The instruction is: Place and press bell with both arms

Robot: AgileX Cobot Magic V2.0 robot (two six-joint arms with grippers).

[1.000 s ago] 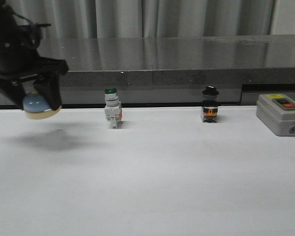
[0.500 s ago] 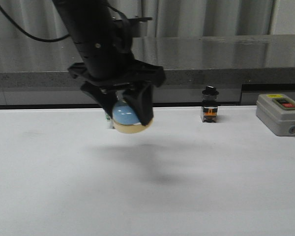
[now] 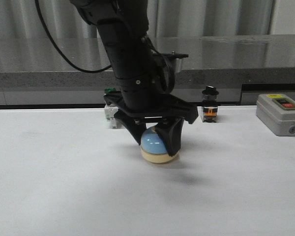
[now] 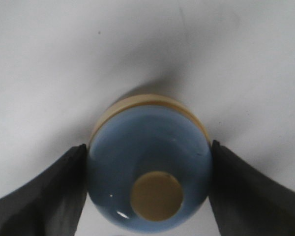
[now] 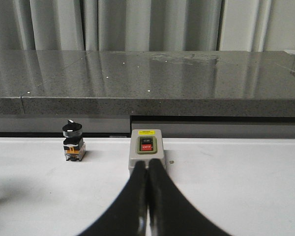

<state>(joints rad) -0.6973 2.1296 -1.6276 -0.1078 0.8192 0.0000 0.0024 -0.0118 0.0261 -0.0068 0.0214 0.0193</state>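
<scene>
The light-blue bell (image 3: 156,143) with a cream base sits low at the middle of the white table, its base at or on the surface. My left gripper (image 3: 155,141) is shut on the bell, one finger on each side of the dome. In the left wrist view the bell (image 4: 150,167) fills the gap between the two dark fingers (image 4: 49,191), its cream button facing the camera. My right gripper (image 5: 148,166) shows only in the right wrist view. Its fingers are pressed together and hold nothing. It is well above the table, short of the grey box.
A white push-button switch with a green cap (image 3: 110,113) stands behind the left arm. A black-capped switch (image 3: 210,104) stands at the back right, also in the right wrist view (image 5: 73,140). A grey box with red and black buttons (image 3: 280,113) sits far right. A dark ledge runs behind the table.
My left arm has swung from the far left to the table's middle with the bell and has come down, so the bell is now at the table surface.
</scene>
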